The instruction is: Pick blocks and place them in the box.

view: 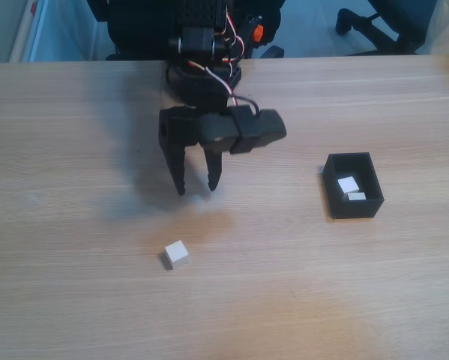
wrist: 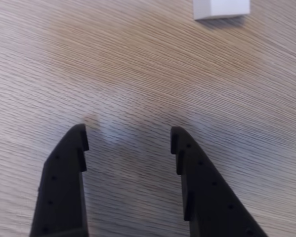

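Fixed view takes in the broad light wooden table (view: pixel 74 300) first, with the black two-finger gripper (view: pixel 197 189) hanging above its middle, fingers pointing down, spread apart and empty. To the right, well apart from the arm, sits the small black open-topped plastic box (view: pixel 354 185), holding two small white cubes (view: pixel 348 184) side by side. A third small white cube (view: pixel 176 254) lies loose on the bare wood, near the gripper and slightly toward the camera.

By my reading two blocks are placed and the last pick is still to come. The next move calls for reaching forward over the loose cube, lowering so the fingers straddle it, then closing.

In the wrist view the loose cube (wrist: pixel 221 8) is cut off by the top edge, off to the right of the gap between the fingers, and the boxed cubes are out of view.
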### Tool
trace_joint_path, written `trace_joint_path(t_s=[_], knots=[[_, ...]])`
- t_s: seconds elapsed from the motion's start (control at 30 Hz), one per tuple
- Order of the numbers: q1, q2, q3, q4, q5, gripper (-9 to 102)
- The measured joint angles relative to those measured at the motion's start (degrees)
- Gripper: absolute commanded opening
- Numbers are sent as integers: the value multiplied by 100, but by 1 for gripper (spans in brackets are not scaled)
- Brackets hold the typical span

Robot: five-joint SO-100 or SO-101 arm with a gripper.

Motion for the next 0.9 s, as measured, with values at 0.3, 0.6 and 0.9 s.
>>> trace_joint_path(t_s=[0.3, 0.6, 0.9], knots=[[290, -1169, -598, -519, -264, 18], [387, -2057, -1345, -615, -369, 18], [466, -2804, -2109, -615, -439, 18]])
